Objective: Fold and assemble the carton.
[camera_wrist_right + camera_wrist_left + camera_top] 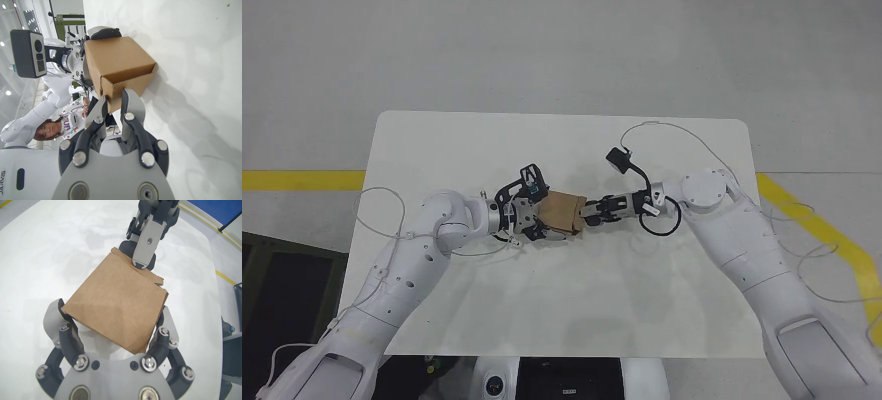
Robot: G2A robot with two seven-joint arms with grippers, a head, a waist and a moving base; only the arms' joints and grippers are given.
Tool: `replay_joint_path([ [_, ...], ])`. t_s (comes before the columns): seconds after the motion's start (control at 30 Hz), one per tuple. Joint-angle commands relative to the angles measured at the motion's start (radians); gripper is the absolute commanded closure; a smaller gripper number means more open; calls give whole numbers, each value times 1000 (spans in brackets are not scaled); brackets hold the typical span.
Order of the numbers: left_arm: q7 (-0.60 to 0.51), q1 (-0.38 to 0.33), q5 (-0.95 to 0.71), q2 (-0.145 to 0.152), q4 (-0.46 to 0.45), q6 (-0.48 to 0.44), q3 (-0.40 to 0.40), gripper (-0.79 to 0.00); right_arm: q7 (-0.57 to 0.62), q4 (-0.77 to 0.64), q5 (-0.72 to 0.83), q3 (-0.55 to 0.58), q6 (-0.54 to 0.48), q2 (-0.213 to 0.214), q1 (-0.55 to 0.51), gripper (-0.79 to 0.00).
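Brown corrugated cardboard forms the carton (564, 211), which sits near the middle of the bench (662, 300), well apart from every edge. It lies directly between the two arms, and the line joining the two grippers runs from the bench's left edge toward its right edge.

The left gripper (113, 308) is spread wide. Its fingers (63, 311) bear on two opposite side walls at the closed end, clamping the body.

The right gripper (115, 96) meets the carton from the opposite side, at the open end. Its jaws are drawn close together and pinch a short flap (115, 89) at the mouth of the carton.

The controlling relation is that the open end faces the right gripper and the closed end faces the left gripper. The right arm is therefore the one placed to fold the flap, probably inward, while the left arm steadies the body.

The visible faces of the carton are plain, with no label or print.
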Motion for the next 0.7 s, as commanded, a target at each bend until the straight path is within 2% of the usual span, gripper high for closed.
replay_joint_path([
  [0.0,-1,1,0,0,-1,0,0,-785,0,-9,-4,-2,4,0,-1,-123],
  [0.33,-3,6,2,2,-12,0,0,-785,3,-24,-12,-42,17,-19,22,-123],
  [0.53,-8,9,3,3,-15,0,-2,-785,-4,-16,-7,-25,3,-15,20,-200],
  [0.67,-12,10,1,4,-16,0,-2,-785,-1,-43,-7,2,4,-4,0,-200],
])
